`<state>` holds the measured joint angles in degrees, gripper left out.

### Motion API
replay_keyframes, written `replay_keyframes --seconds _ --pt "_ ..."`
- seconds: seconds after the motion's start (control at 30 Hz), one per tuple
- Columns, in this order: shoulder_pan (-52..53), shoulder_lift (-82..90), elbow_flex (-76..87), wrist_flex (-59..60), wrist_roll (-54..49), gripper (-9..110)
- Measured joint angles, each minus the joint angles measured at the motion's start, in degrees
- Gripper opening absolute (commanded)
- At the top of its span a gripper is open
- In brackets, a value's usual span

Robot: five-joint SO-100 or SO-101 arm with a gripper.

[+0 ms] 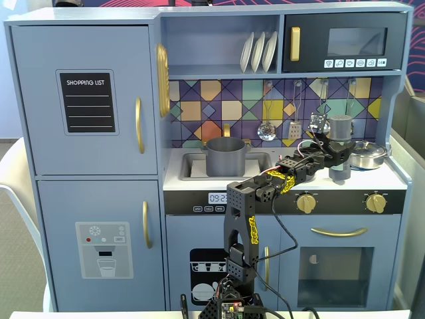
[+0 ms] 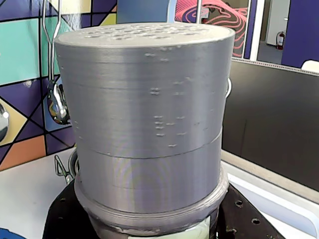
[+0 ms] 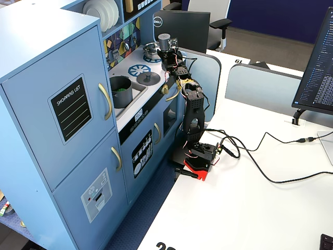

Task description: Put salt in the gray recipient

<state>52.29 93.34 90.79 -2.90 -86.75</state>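
Salt [image 1: 341,127] upright, long axis vertical, cap up, clenched in tool [image 1: 340,147], gray recipient [image 1: 226,157] well apart.

A pale white toy-kitchen countertop [image 1: 192,181] runs across the blue play kitchen. Set into its left part is a sink, and a matte gray straight-sided cylindrical pot [image 1: 226,156] stands in it. On the right part, a shiny steel pan [image 1: 367,154] rests near the back wall. In a fixed view from the side, a flat round gray lid with a knob [image 3: 146,77] lies on the counter between the sink and a blue burner ring [image 3: 139,70].
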Motion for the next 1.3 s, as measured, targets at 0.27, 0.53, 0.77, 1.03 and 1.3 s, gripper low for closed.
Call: replay_keyframes --seconds 0.27,0.53,0.77,1.03,1.3 --pt "-0.88 0.18 3.69 -0.44 1.49 0" --pt "-0.97 0.26 5.1 -2.55 1.67 26" --pt "-1.23 0.09 6.5 -2.81 1.76 47" --pt "-0.44 14.68 15.03 7.91 0.44 38" --pt "-6.77 48.52 26.81 45.35 -1.76 0"
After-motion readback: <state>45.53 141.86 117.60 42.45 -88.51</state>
